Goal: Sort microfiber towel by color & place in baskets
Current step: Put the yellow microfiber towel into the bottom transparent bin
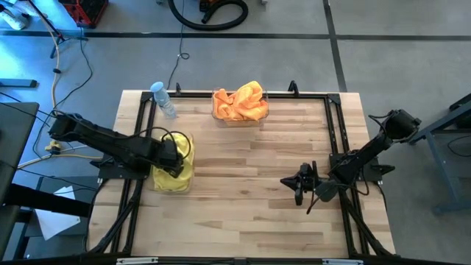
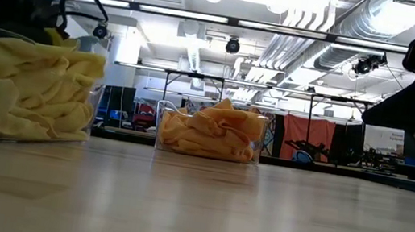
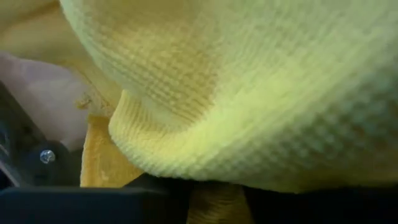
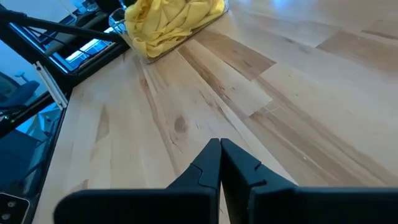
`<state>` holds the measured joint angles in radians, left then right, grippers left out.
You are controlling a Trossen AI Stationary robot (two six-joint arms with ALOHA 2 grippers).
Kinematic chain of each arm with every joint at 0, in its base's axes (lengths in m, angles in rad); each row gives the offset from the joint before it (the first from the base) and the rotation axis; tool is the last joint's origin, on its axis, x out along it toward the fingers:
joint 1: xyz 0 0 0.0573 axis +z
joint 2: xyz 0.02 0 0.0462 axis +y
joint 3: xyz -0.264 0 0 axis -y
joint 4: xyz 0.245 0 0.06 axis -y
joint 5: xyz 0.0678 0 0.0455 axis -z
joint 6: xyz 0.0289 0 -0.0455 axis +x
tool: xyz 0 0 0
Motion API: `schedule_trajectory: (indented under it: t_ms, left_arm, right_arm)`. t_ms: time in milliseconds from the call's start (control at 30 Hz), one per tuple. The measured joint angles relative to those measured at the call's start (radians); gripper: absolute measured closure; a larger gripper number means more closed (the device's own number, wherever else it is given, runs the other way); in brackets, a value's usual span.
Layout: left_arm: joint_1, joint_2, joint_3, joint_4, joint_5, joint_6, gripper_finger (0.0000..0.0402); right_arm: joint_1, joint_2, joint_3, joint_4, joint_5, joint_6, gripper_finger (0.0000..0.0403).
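Note:
Yellow towels (image 1: 180, 175) lie heaped in a clear basket (image 1: 168, 188) at the table's left side, also seen in the low view (image 2: 20, 90) and the right wrist view (image 4: 168, 22). My left gripper (image 1: 174, 157) is down on this heap, and yellow cloth (image 3: 249, 93) fills its wrist view. Orange towels (image 1: 239, 103) fill the second clear basket (image 2: 159, 130) at the far edge. My right gripper (image 4: 220, 155) is shut and holds nothing, over bare wood at the table's right side (image 1: 298, 184).
A clear water bottle (image 1: 163, 99) lies near the far left corner, beside the black frame rail (image 1: 143, 118). More black rails run along the far edge and the right side (image 1: 335, 125). Bare wooden table (image 1: 243, 191) lies between the two arms.

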<state>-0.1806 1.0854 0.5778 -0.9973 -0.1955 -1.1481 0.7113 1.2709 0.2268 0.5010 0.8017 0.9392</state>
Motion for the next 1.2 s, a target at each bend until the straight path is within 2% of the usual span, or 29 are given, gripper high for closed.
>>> schedule_trajectory:
  t_ms: [167,267,433,667,867,1000,1200]
  left_arm:
    - [0.0,-0.013,0.024,-0.016,0.039,-0.003,0.0258]
    - [0.0,-0.018,0.061,-0.068,0.082,-0.023,0.0255]
    - [0.0,-0.018,0.153,-0.203,0.085,-0.036,0.0254]
    - [-0.003,-0.018,0.302,-0.38,0.06,-0.057,0.0254]
    - [-0.02,-0.019,0.448,-0.504,-0.032,-0.08,0.0254]
    - [-0.031,-0.019,0.531,-0.497,-0.1,-0.042,0.0254]
    - [-0.037,-0.009,0.548,-0.333,-0.166,0.199,0.0254]
  right_arm:
    - [0.0,0.0,0.0,-0.015,-0.002,0.005,0.04]
    - [0.0,0.0,0.0,-0.015,-0.005,0.004,0.04]
    - [0.0,0.0,0.0,-0.02,-0.01,0.004,0.04]
    - [0.0,0.0,0.0,-0.035,-0.025,0.005,0.04]
    - [0.0,0.0,0.0,-0.042,-0.025,0.004,0.04]
    - [0.0,0.0,0.0,-0.05,-0.025,0.004,0.04]
    - [0.0,0.0,0.0,-0.053,-0.024,0.003,0.04]
